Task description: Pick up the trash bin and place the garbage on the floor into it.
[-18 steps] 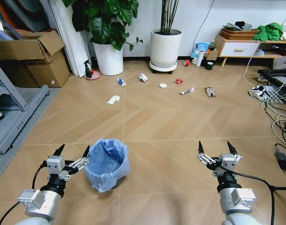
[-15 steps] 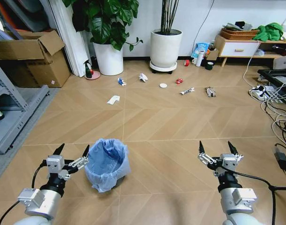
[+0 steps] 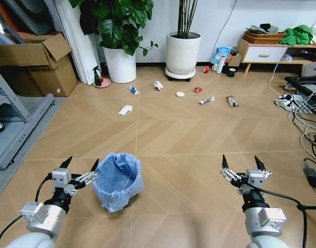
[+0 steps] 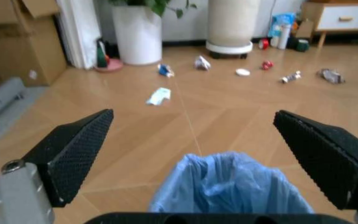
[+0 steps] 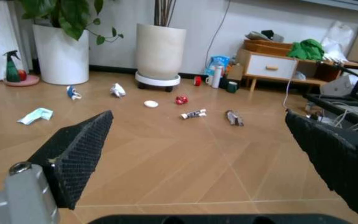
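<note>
One trash bin (image 3: 118, 180) stands near on the floor (image 3: 189, 144); likely light, its bag liner soft and slippery, so grip the stiff rim. Left pincer (image 3: 79, 168) just beside it, wide open, empty. Right pincer (image 3: 241, 165) likewise, well apart. Garbage (image 3: 180, 94) far.

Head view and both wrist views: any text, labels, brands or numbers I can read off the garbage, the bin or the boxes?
No text is readable.
Cardboard box: small pale sticker, too small to read.
Blue-white wrapper: print too small.
Blue packet by the cabinet: blurred.
Trash bin: plain light-blue bag, no markings.
</note>
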You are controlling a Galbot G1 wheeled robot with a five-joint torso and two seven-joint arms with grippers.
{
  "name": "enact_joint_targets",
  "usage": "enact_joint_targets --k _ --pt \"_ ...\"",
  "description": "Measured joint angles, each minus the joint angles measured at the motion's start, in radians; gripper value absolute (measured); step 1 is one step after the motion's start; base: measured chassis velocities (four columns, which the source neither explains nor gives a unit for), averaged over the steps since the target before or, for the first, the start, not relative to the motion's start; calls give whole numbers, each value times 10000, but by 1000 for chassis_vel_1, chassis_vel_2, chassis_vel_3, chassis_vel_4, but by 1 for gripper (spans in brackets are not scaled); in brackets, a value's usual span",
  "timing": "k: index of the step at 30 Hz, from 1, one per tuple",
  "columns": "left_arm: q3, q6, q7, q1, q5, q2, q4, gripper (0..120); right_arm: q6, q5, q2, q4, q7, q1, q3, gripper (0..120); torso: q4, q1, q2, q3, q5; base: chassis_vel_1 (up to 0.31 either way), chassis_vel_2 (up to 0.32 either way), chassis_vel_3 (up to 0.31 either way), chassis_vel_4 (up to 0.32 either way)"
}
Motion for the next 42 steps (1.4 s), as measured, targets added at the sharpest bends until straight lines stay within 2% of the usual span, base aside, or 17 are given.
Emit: enact_joint_targets --k 3,4,6,7,9,11,14,15,22,26,28,34,42 --pt "102 817 -637 -195 -791 661 138 100 12 -30 -140 -208 -19 136 -242 100 7 0 0 1 3 0 0 0 0" --pt "102 817 -637 -195 -791 661 138 100 12 -30 -140 -208 -19 136 -242 100 7 0 0 1 3 0 0 0 0" --pt "166 1246 -897 -502 -1053 1023 350 100 43 -56 -127 -241 -27 83 -288 100 4 0 0 0 -2 0 0 0 0" --pt "315 1733 -1227 -885 -1265 1430 624 100 55 -56 -128 -272 -30 41 -309 100 1 0 0 0 0 0 0 0 0" --pt "457 1975 -1407 -1098 -1398 1660 781 100 57 -55 -138 -294 -31 34 -309 100 0 0 0 0 0 0 0 0 0" --pt "1213 2509 -1916 -1799 -1840 2399 1368 100 43 -50 -213 -367 -31 56 -302 100 -2 0 0 1 -1 0 0 0 0" --pt "1669 2730 -2035 -2219 -1989 2742 1749 100 14 -47 -266 -404 -32 59 -292 100 -1 0 -1 1 2 0 0 0 0" --pt "2247 2985 -2158 -2762 -2302 3091 2283 100 -35 -41 -321 -435 -31 45 -279 100 -1 0 0 1 0 0 0 0 0" --pt "2964 3400 -1751 -3747 -2707 3458 3461 100 -53 -38 -355 -559 -29 -53 -170 100 2 0 -1 1 2 0 0 0 0" --pt "3561 3966 -1638 -4758 -3487 3677 4302 100 -44 -41 -355 -722 -26 6 -141 100 2 1 -1 1 2 0 0 0 0" --pt "3656 4050 -1633 -4919 -3556 3701 4412 100 -46 -40 -356 -742 -25 22 -141 100 2 1 -1 1 1 0 0 0 0" --pt "4536 4515 -1535 -6059 -3825 3788 5478 100 -27 -79 -356 -861 -23 46 -131 100 0 1 -1 1 2 0 0 0 0" --pt "4930 4933 -1524 -6408 -3772 3786 5927 100 60 -100 -363 -901 -20 56 -66 100 3 0 0 0 2 0 0 0 0"
